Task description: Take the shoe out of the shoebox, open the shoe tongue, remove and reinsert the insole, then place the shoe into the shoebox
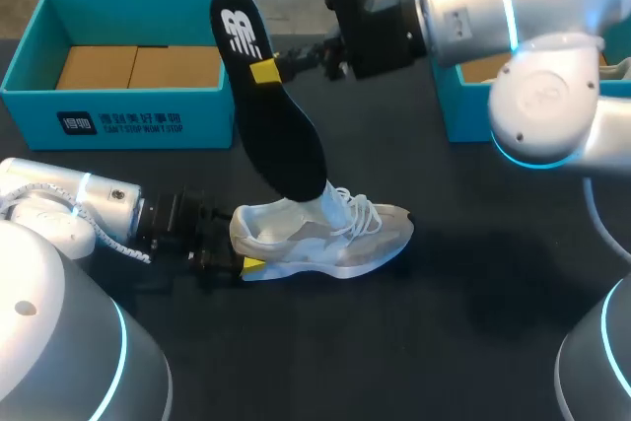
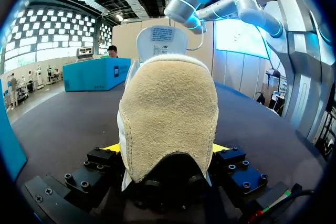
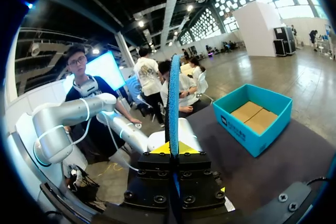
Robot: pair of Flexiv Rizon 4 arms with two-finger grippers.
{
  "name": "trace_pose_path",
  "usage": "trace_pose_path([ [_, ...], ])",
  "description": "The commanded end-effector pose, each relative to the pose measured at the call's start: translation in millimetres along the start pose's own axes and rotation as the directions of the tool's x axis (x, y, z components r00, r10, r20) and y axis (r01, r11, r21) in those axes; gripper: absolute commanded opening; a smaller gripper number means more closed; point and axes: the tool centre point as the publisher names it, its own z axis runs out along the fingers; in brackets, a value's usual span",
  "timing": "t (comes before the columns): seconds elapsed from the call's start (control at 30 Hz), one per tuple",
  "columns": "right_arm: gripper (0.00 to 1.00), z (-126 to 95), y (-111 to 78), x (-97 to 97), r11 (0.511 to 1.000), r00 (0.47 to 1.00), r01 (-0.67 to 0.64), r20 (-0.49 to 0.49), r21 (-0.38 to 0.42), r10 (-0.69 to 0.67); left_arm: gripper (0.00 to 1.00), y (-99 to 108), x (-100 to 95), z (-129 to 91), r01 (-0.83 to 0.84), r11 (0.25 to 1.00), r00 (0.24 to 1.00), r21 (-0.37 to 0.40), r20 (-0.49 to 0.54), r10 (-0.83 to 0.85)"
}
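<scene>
Insole [image 1: 271, 115] pinched by right gripper [image 3: 173, 149] is held above shoe [image 1: 335, 239], heel clamped by left gripper [image 2: 167, 148].

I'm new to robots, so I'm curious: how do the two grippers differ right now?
Left gripper sits low at the table, shut on the shoe at its heel, fingers wide apart; right gripper is raised, shut on the thin black insole, fingers close together. Both have yellow tips.

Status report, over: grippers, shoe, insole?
Left gripper shut on shoe heel, shoe on table. Right gripper shut on insole, lower end well above shoe. Open shoebox unobstructed.
</scene>
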Motion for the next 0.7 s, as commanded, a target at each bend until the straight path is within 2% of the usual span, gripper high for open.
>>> trace_pose_path([
  [0.03,0.00,-13.1,-12.8,12.8,1.000,0.998,-0.010,0.059,-0.014,0.010,0.00,5.9,0.0,-0.5,0.000,1.000,1.000,0.000,0.001,0.000],
  [0.33,0.00,-24.9,-22.0,22.6,0.999,0.994,-0.027,0.103,-0.024,0.029,0.00,5.9,0.0,-0.5,0.000,1.000,1.000,0.000,0.001,0.000],
  [0.7,0.00,-24.9,-22.0,22.6,0.999,0.994,-0.027,0.103,-0.024,0.029,0.00,5.9,0.0,-0.5,0.000,1.000,1.000,0.000,0.001,0.000],
])
